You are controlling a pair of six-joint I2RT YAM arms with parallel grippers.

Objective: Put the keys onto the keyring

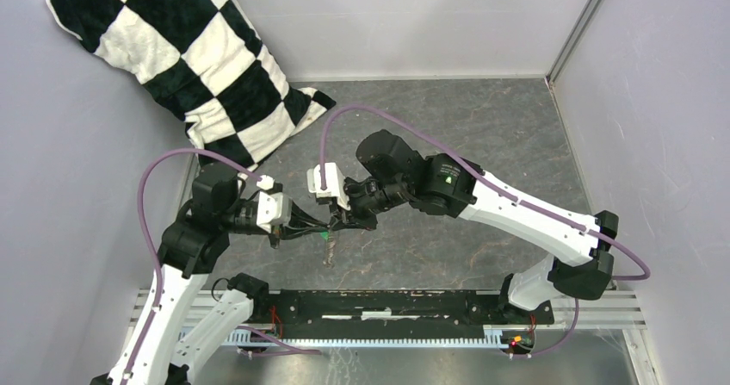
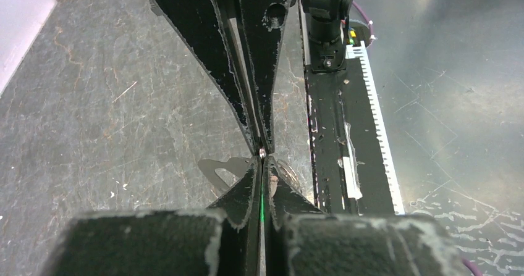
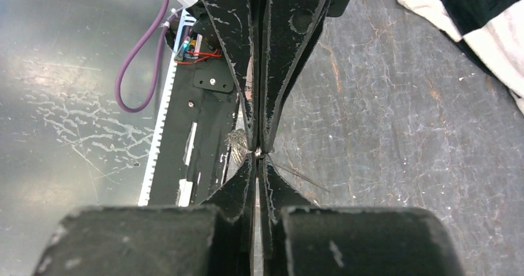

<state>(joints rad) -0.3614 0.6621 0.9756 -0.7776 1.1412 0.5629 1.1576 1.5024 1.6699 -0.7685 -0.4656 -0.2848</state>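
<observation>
White left arm (image 1: 168, 294) and right arm (image 1: 516, 208) bend inward, fingertips meeting above the grey table (image 1: 482, 127). Left gripper (image 2: 262, 165) clamps the green-tagged dark key (image 2: 263, 203). Right gripper (image 3: 259, 162) is pinched closed; silvery metal keyring (image 1: 330, 251) dangles just beneath.

We overlook the table (image 1: 482, 135) from above and behind; both wrist views, close in, face each other, sharing the rail (image 2: 330, 134).

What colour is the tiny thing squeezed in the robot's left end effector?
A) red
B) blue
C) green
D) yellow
C: in the left wrist view a bright green sliver of the key shows between the shut fingers of the left end effector.
</observation>
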